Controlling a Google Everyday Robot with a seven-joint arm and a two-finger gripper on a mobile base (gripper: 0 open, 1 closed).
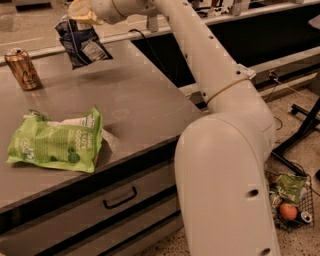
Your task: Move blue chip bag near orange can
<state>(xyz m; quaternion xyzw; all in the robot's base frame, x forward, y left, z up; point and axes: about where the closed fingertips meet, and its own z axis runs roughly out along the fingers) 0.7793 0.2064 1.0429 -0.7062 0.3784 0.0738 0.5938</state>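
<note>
The blue chip bag [81, 44], dark blue and white with wrinkled foil, hangs from my gripper [81, 14] above the far part of the grey counter [135, 105]. The gripper is shut on the bag's top edge and holds it clear of the surface. The orange can [22, 69] stands upright at the far left of the counter, to the left of and a little below the hanging bag, with a gap between them. My white arm reaches in from the lower right across the counter's right side.
A larger lime-green chip bag [56, 141] lies flat on the counter's near left. A drawer with a dark handle [120, 198] sits under the counter's front edge. A black recessed area lies behind the counter's right edge. Litter and an orange fruit [288, 211] lie in a wire basket on the floor at right.
</note>
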